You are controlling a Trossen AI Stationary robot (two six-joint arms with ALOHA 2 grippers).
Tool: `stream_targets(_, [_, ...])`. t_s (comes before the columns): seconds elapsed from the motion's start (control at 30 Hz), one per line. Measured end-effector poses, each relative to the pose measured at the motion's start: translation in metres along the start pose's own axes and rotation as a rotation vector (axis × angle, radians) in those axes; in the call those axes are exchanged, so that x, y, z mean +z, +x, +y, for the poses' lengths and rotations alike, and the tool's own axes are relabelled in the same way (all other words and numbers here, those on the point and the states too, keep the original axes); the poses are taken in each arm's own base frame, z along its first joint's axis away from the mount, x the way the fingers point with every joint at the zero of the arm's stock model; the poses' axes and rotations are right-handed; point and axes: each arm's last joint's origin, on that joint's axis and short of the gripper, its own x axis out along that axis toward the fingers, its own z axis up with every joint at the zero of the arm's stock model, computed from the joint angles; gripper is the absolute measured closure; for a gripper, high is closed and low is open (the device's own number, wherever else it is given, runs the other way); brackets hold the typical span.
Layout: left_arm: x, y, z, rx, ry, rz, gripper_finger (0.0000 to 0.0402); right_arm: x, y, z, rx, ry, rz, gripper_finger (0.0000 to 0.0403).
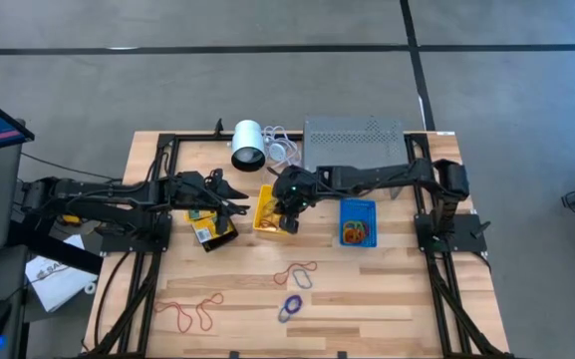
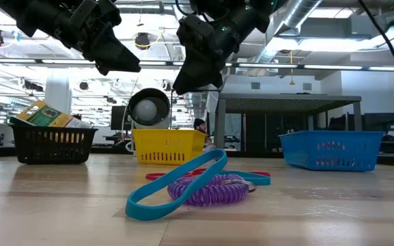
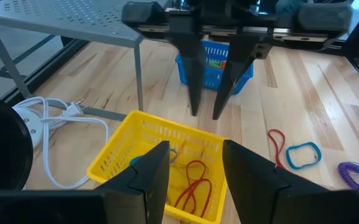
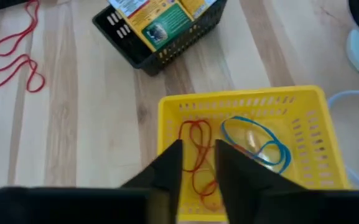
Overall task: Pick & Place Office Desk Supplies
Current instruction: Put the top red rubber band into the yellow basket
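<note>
Rubber bands, a red loop (image 4: 198,155) and a blue one (image 4: 257,144), lie inside the small yellow plastic bin (image 4: 167,109) mid-worktop. Right fingers (image 4: 198,167) hang just above it, slightly parted, gripping nothing. Left fingers (image 3: 195,171) hover beside the bin, open and empty. A black bin (image 4: 160,53) holding yellow-and-green packets (image 4: 160,18) stands nearby.

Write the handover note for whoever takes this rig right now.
Right gripper: above the yellow bin, fingers slightly apart, empty.
Left gripper: open, empty, beside the black bin.
Done: red and blue bands in the yellow bin; packets in the black bin; bands in the blue bin.
Left: red loops, purple coil and blue band on the table.
</note>
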Motion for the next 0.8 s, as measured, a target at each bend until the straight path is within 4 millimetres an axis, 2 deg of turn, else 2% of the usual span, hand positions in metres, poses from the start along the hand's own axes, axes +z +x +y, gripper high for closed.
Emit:
stream_targets(0.2, [0.000, 0.000, 0.000, 0.000, 0.000, 0.000, 0.0257, 0.001, -0.001, -0.008, -0.016, 0.068, -0.004, 0.0197])
stream_targets(0.33, [0.000, 0.000, 0.000, -0.006, -0.001, -0.005, 0.0257, 0.002, -0.007, -0.009, -0.020, 0.109, -0.005, 0.0162])
stream_targets(0.57, [0.009, -0.001, -0.012, -0.150, 0.009, -0.092, 0.0257, 0.006, -0.048, 0.009, -0.017, 0.078, -0.015, 0.0184])
stream_targets(0.7, [0.013, -0.002, -0.020, -0.195, 0.012, -0.137, 0.0257, -0.004, -0.077, 0.020, -0.032, 0.075, 0.073, 0.0209])
stream_targets(0.8, [0.013, 0.002, -0.031, -0.242, 0.015, -0.125, 0.0257, -0.013, -0.092, 0.032, -0.098, 0.082, 0.122, 0.0227])
